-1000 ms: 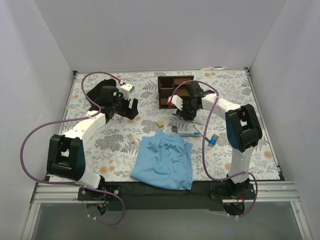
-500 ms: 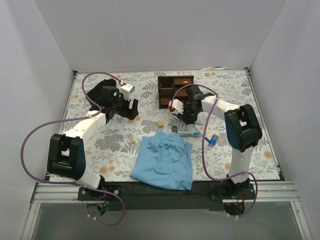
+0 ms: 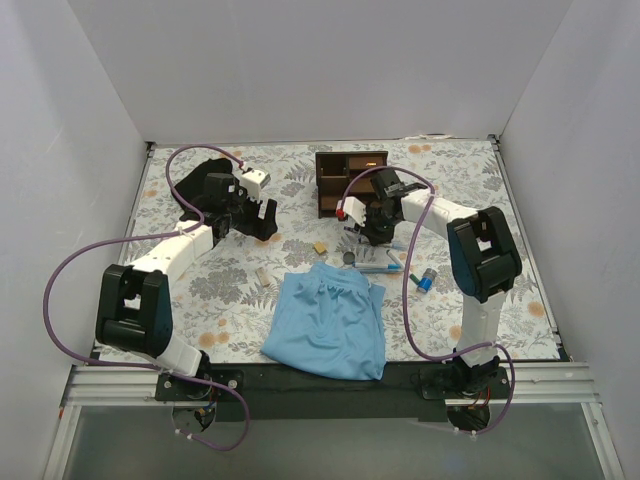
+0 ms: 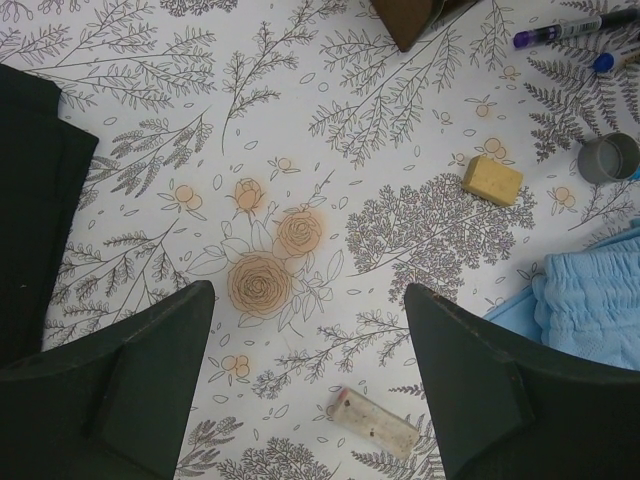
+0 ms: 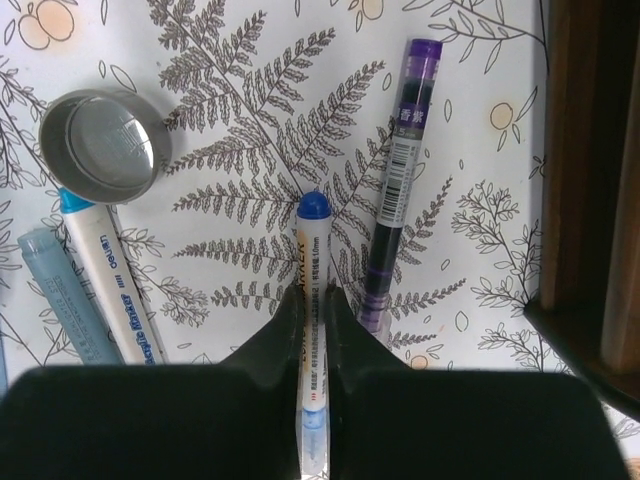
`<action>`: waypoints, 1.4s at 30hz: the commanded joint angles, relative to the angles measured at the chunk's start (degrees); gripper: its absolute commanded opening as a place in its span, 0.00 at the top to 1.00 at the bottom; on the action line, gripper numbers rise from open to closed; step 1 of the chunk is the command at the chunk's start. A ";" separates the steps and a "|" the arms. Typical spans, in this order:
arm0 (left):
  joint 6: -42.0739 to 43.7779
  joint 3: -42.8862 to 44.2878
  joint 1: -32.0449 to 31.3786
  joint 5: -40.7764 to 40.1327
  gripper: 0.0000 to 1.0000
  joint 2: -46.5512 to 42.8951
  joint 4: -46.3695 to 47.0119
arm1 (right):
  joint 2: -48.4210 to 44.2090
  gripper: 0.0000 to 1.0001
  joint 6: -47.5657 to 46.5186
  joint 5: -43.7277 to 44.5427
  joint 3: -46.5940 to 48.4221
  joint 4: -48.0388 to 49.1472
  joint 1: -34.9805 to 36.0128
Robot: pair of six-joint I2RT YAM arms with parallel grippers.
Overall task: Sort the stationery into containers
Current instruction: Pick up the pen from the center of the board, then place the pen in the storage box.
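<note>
The dark brown wooden organizer (image 3: 350,180) stands at the back middle. My right gripper (image 5: 313,305) is low on the table in front of it, shut on a white marker with a blue cap (image 5: 313,260). A purple pen (image 5: 398,190) lies behind the marker. A grey ring (image 5: 103,143), a white pen (image 5: 95,270) and a light blue pen (image 5: 60,295) lie in front of it. My left gripper (image 4: 310,340) is open and empty above a pale eraser (image 4: 375,422). A tan block (image 4: 491,180) lies further off.
A light blue cloth (image 3: 330,320) lies at the front middle, and its edge shows in the left wrist view (image 4: 590,300). A black cloth (image 3: 200,185) lies at the back left. A blue cylinder (image 3: 426,280) lies right of the pens.
My right gripper has moved slightly nearer and lower onto the pens in front of the organizer. My left arm has barely shifted.
</note>
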 commanded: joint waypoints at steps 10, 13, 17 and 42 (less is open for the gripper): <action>1.66 -0.37 0.16 0.03 0.23 -2.21 2.16 | -9.08 0.99 1.71 -9.47 17.90 -16.97 -0.10; 1.31 -0.63 0.16 0.12 0.23 -2.56 2.42 | -9.35 0.99 6.97 -13.43 25.36 -17.42 -0.27; 1.31 -0.46 0.25 0.20 0.23 -2.47 2.60 | -7.07 0.99 17.23 -20.12 37.40 -14.46 -2.55; -0.27 2.00 0.25 -0.41 0.23 0.34 0.93 | 7.08 0.99 70.37 -24.53 27.57 53.50 -7.13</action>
